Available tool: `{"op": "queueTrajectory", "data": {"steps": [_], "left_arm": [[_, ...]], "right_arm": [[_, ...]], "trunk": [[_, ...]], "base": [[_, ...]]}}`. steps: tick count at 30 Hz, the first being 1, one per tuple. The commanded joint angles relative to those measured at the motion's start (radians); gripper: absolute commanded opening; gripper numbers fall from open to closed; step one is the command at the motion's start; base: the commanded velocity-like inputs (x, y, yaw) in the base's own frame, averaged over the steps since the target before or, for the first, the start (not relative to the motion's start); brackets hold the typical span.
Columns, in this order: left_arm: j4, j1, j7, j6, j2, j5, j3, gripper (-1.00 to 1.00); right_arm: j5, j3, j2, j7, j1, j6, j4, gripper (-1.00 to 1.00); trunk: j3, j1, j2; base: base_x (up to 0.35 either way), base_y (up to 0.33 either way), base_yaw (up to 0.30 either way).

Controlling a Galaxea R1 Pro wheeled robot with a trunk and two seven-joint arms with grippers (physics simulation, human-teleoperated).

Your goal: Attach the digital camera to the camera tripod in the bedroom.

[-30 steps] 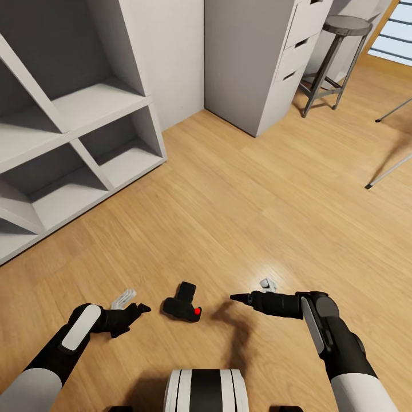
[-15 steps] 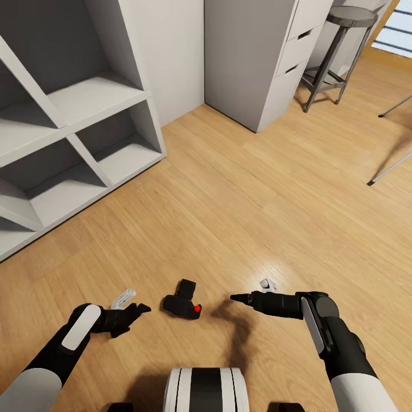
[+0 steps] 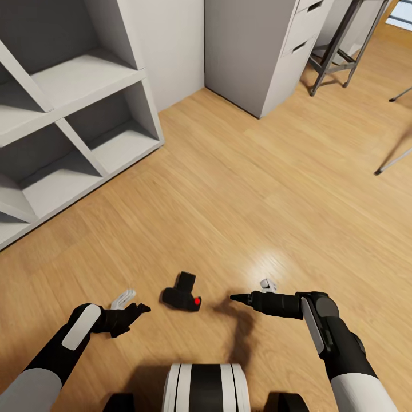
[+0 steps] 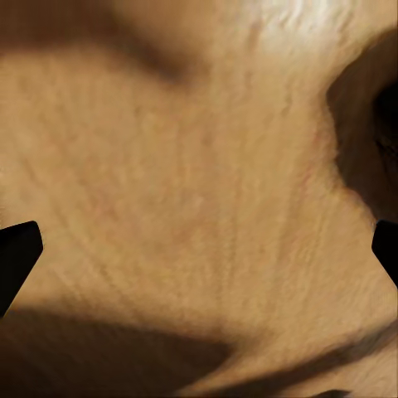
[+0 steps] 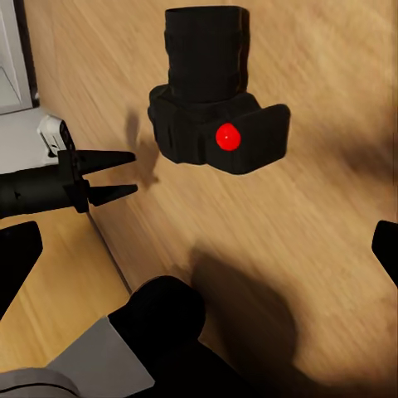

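The digital camera [image 3: 182, 293], black with a red button, lies on the wood floor between my two arms, lens pointing away from me. My left gripper [image 3: 139, 309] hovers low to its left, open, with a gap between it and the camera. My right gripper [image 3: 236, 297] points at the camera from the right, open and empty. In the right wrist view the digital camera [image 5: 215, 108] sits ahead of the spread fingertips [image 5: 16, 257], and the left gripper [image 5: 112, 176] shows beyond with its fingers apart. Two silver legs of the camera tripod [image 3: 393, 162] reach in at the right edge.
A grey open shelving unit [image 3: 68, 120] fills the left side. A grey drawer cabinet [image 3: 257, 57] stands at the back, with a dark metal stool's legs [image 3: 335, 51] beside it. Bare wood floor [image 3: 257, 189] stretches from the camera to the tripod. My base [image 3: 206, 389] shows at the bottom.
The whole view has shifted, with floor and furniture sliding up the picture. Both arms keep the same pose. The digital camera now lies slightly farther ahead of the grippers.
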Motion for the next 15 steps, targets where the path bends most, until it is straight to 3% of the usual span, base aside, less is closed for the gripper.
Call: {"op": "queueTrajectory", "data": {"steps": [1,15], "left_arm": [[-0.001,0.0,0.009,0.0,0.001,0.011,-0.003,1.0],[-0.008,0.0,0.009,0.006,0.001,0.011,-0.005,1.0]], "right_arm": [[-0.008,-0.001,0.0,-0.003,0.0,0.008,0.0,1.0],[-0.008,-0.001,0.0,-0.003,0.0,0.008,0.0,1.0]], "trunk": [[-0.005,0.0,0.0],[-0.005,0.0,0.0]], "base": [[0.0,0.0,0.0],[0.0,0.0,0.0]]}}
